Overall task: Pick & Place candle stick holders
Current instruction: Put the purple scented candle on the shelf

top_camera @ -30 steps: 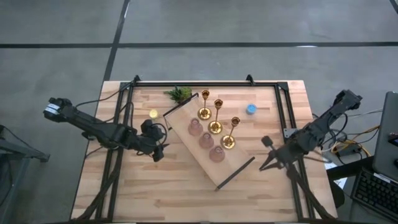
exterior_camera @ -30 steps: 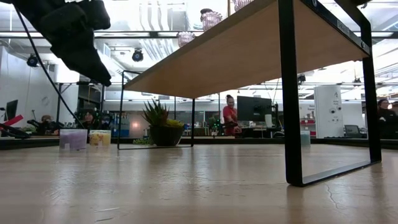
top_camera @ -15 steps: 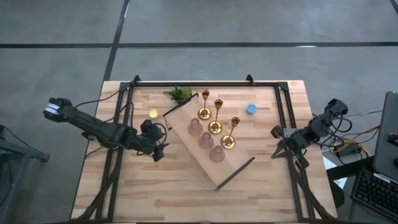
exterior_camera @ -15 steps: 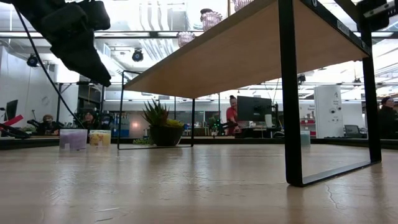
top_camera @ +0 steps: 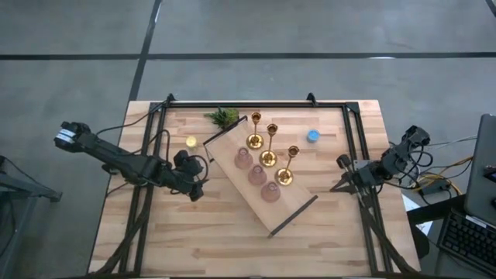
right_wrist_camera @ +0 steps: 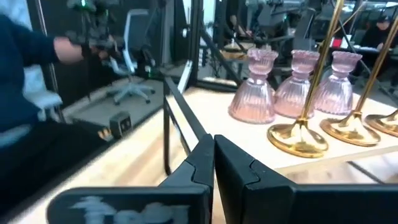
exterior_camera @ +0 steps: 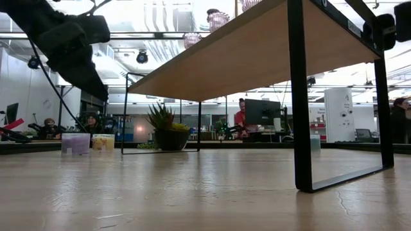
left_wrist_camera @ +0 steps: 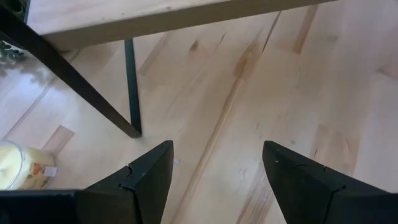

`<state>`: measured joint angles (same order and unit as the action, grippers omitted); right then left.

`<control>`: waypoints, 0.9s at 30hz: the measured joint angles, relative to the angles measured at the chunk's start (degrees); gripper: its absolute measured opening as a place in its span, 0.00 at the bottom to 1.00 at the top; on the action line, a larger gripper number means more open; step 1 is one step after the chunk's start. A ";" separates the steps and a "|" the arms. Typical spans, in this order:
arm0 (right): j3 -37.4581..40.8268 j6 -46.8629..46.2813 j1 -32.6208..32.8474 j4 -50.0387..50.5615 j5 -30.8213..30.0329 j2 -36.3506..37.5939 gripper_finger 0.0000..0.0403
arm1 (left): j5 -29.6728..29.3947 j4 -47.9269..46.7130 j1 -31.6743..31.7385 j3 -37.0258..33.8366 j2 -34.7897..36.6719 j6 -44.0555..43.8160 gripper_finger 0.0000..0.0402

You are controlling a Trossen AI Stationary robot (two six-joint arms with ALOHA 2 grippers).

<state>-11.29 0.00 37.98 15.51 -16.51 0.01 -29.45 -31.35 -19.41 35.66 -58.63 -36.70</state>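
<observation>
High view gives me the three gold candlesticks (top_camera: 269, 152) standing in a slanted row on the raised wooden shelf (top_camera: 298, 203) in the middle of the desk (top_camera: 232, 248), with the three pink glass cups (top_camera: 256, 175) in a matching row just beside them, on the side nearer my left arm. A green plant sprig (top_camera: 223, 117) sits by the shelf's far corner, a yellow tealight (top_camera: 191, 142) lies near it, and a blue tealight (top_camera: 312, 136) lies on the other side. My left claw (top_camera: 195, 186) hangs just beside the shelf with its fingers (left_wrist_camera: 143, 180) spread apart and nothing between them (bare wood below). My right claw (top_camera: 343, 173) sits at the desk's right edge, a short gap from the shelf, fingers pressed together.
</observation>
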 joint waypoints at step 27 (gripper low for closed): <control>-2.09 -62.48 -0.04 -9.94 -26.71 -4.21 0.02 | 0.24 0.87 -0.19 -0.22 0.00 -0.49 0.62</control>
<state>-13.38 -62.48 37.93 5.56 -43.22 -4.20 -29.21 -30.48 -19.59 35.44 -58.63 -37.19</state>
